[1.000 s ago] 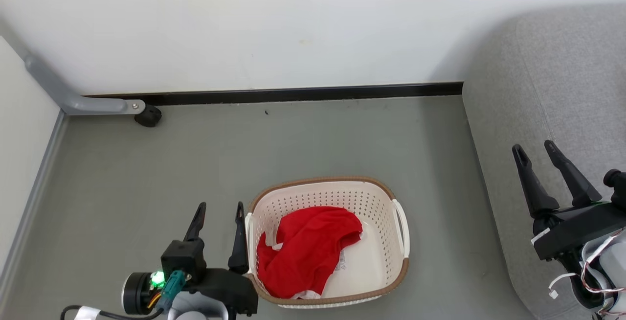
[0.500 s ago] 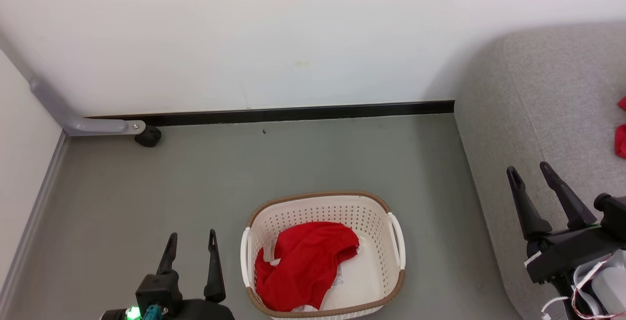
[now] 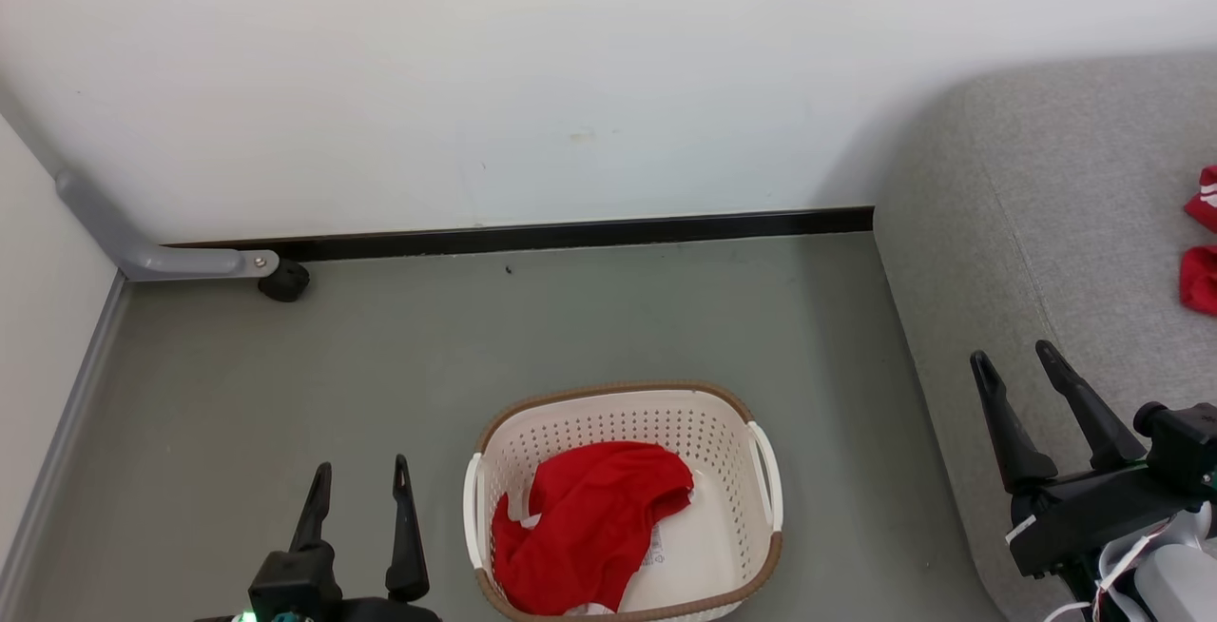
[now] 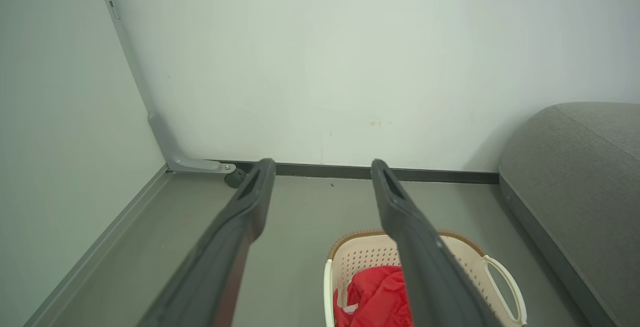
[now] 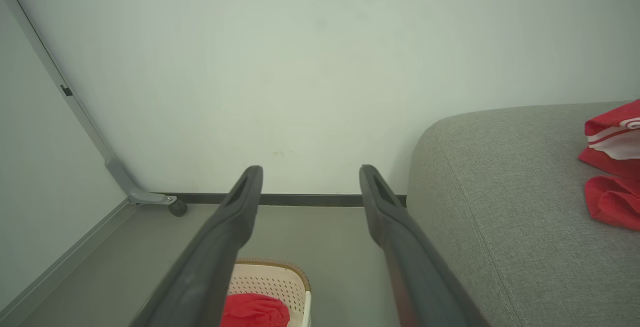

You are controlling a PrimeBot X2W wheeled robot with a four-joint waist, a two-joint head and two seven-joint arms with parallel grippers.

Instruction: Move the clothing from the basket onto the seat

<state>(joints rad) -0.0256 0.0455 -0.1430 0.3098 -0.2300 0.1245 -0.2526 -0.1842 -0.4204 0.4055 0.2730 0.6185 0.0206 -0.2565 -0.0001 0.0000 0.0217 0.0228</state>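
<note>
Drawing back from the basket (image 3: 618, 413), the left jaws stay spread and empty; right jaws likewise.

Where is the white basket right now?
In the head view, the basket sits on the grey floor at the bottom middle, just right of the left gripper and left of the seat, with red clothing inside.

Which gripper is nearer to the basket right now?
Left. The left gripper hangs open over the floor just left of the basket. The right gripper, also open, is farther off to the right, over the edge of the seat.
</note>
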